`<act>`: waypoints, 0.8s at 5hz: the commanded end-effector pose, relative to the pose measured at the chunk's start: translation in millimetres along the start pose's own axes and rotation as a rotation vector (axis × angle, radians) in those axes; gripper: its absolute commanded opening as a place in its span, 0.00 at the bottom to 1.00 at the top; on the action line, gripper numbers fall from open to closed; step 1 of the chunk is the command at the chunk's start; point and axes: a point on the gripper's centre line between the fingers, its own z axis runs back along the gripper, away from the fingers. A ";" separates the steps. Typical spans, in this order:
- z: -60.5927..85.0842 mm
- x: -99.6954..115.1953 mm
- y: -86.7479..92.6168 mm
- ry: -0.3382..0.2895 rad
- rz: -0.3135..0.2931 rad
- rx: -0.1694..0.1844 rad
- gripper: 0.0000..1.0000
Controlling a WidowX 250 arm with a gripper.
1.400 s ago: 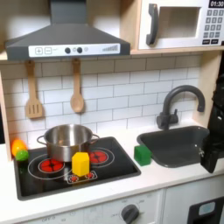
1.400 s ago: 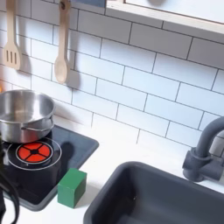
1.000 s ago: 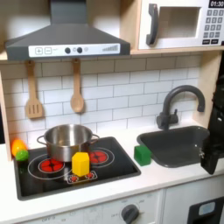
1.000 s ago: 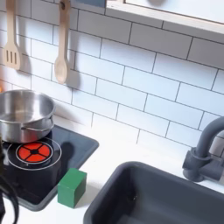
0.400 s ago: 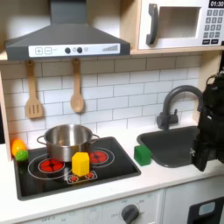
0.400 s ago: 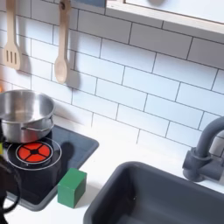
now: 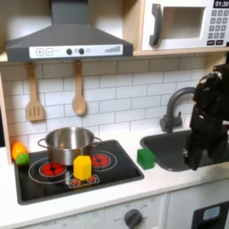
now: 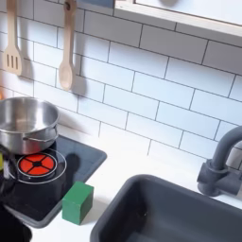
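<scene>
Over sink [image 7: 176, 146], gripper [image 7: 195, 161] hangs near faucet [image 7: 182, 105]; fingers' spread unclear, nothing visibly held.

Pot [image 7: 68, 143]: shiny brushed metal. Sink [image 7: 175, 148], right of the pot: matt dark plastic. Spoon [image 7: 79, 89], above the pot: smooth wood. Wall tiles [image 8: 142, 80]: glossy white.

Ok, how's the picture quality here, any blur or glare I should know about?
In the first exterior view the arm over the sink is smeared and its fingers cannot be made out, while the pot and yellow block look fairly crisp. In the second exterior view the lighting is uneven, with a mild sheen on the pot and a dark blur at the lower left corner.
</scene>
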 end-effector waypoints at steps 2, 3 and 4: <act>-3.7 29.0 20.0 -0.058 0.071 -0.036 1.00; -5.3 40.9 29.1 -0.081 0.103 -0.038 1.00; -12.3 48.9 35.1 -0.081 0.109 -0.030 1.00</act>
